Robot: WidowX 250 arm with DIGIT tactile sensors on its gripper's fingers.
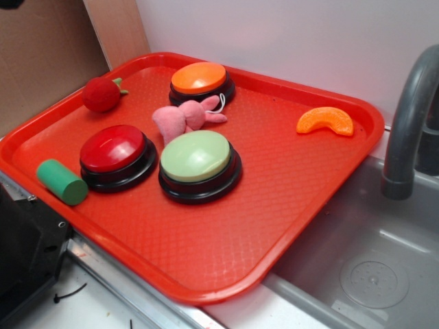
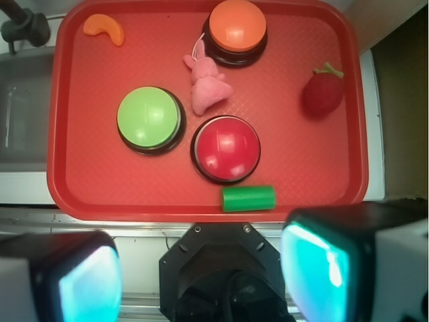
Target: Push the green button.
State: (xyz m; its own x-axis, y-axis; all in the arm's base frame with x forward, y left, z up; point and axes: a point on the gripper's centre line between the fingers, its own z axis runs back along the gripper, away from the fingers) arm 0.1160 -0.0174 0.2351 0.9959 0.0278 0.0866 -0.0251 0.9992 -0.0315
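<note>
The green button point(image 1: 196, 156) point(image 2: 148, 117), a pale-green dome on a black base, sits mid-tray on the red tray point(image 1: 206, 240) point(image 2: 87, 174). Only the wrist view shows my gripper point(image 2: 201, 275). It is open, its two teal-padded fingers point(image 2: 90, 288) far apart with nothing between them. It hangs high over the near part of the tray and well away from the button. The button's top is uncovered.
Also on the tray: a red button point(image 1: 112, 149) point(image 2: 226, 147) beside the green one, an orange button point(image 1: 199, 77) point(image 2: 236, 25), a pink plush bunny point(image 1: 182, 118) point(image 2: 206, 84), a strawberry point(image 1: 101, 94), a small green cylinder point(image 1: 62, 181) point(image 2: 249, 198), an orange slice point(image 1: 325, 120). Sink point(image 1: 370, 274) and faucet point(image 1: 411, 123) lie to the right.
</note>
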